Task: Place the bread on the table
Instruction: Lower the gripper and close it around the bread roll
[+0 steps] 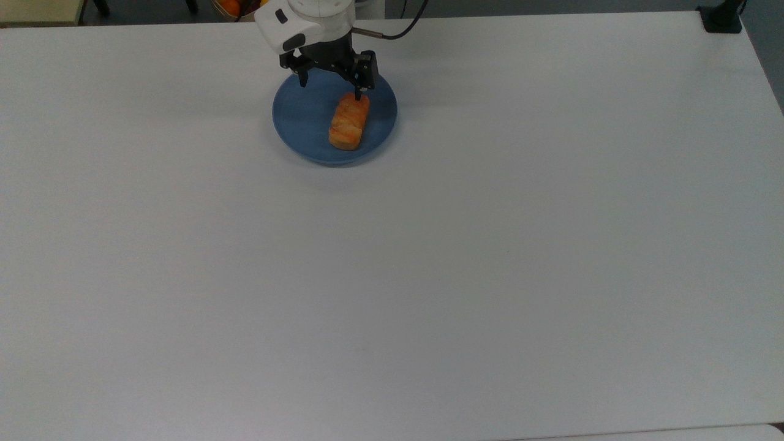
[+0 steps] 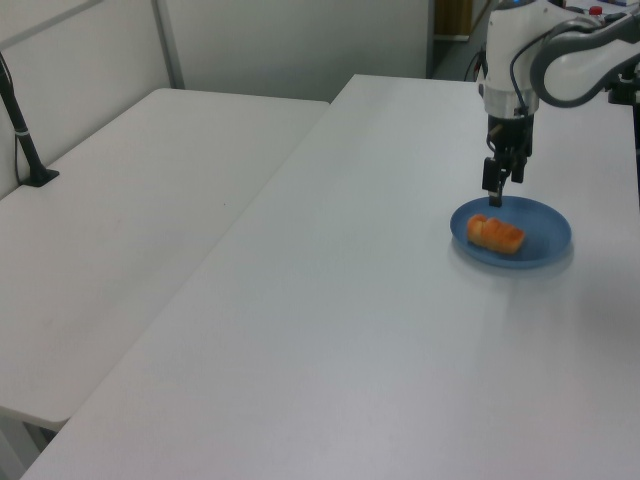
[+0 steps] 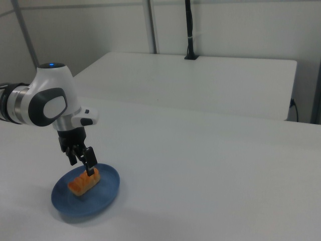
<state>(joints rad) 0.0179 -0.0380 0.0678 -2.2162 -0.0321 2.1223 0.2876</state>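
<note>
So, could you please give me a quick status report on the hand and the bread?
Hand open, above far side of blue plate, holding nothing. Bread on plate, not yet on table. Nothing in the way.

One small oblong orange-brown bread [image 1: 349, 122] on one round blue plate [image 1: 304, 122]. Two plain white rectangular tables [image 1: 392, 275], side by side. One black-fingered gripper [image 1: 331, 86] above.
</note>
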